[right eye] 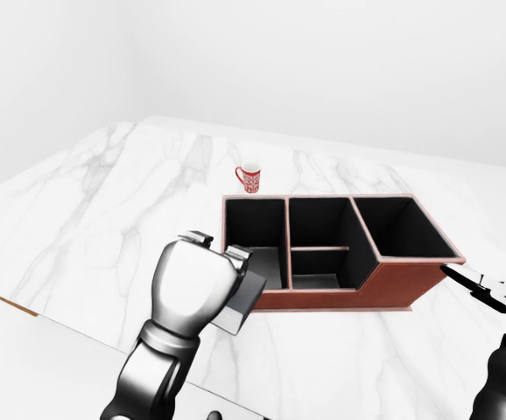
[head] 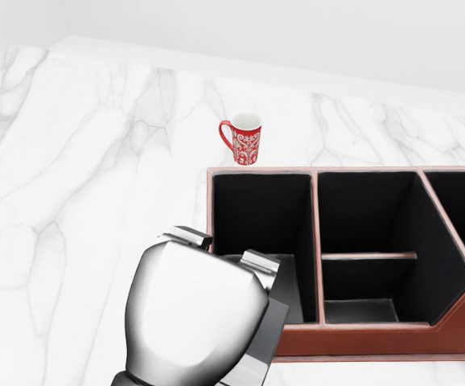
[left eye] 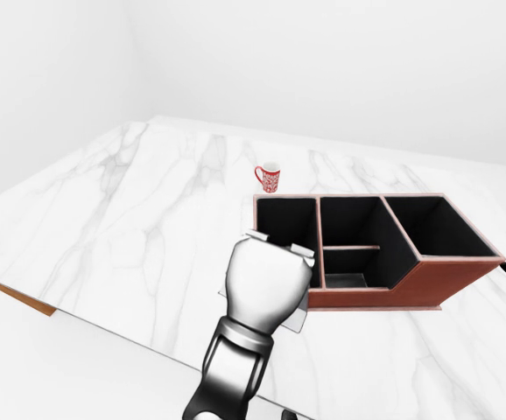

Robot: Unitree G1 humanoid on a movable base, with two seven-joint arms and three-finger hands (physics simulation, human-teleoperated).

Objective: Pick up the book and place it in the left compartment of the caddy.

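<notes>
The brown caddy [left eye: 415, 290] with black compartments stands on the white marble table [left eye: 122, 219]. My left hand [head: 216, 251] is seen from its back, just at the caddy's near left corner. Its fingers [head: 186, 236] curl over a thin grey book [right eye: 246, 296], held tilted with its far end over the near edge of the left compartment [head: 261, 209]. The hand hides most of the book. My right hand [right eye: 485, 290] is at the right edge of the right-eye view, beside the caddy's right end, fingers spread and empty.
A red patterned mug [head: 244, 138] stands on the table just above the caddy's left compartment in the head view. The table's near edge [left eye: 17, 297] runs across the lower left of the left-eye view. White walls lie beyond.
</notes>
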